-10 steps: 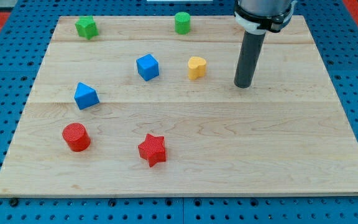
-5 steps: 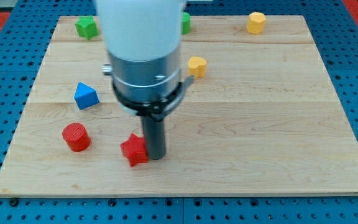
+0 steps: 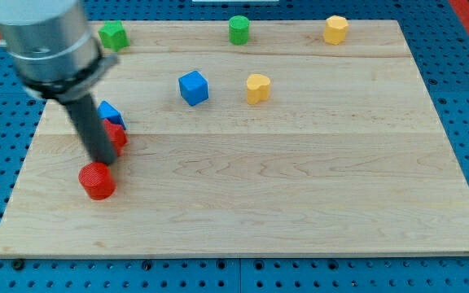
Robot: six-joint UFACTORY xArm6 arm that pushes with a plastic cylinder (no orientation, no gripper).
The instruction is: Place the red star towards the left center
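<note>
The red star lies at the board's left side, mostly hidden behind my rod, touching the blue triangular block just above it. My tip rests against the star's lower left, right above the red cylinder. My arm covers the view's upper left.
A blue cube and a yellow heart lie at upper centre. A green block, a green cylinder and a yellow block lie along the top edge of the wooden board.
My tip went from the upper right down to the red star, then pushed it left and up, from the bottom centre to beside the blue triangular block.
</note>
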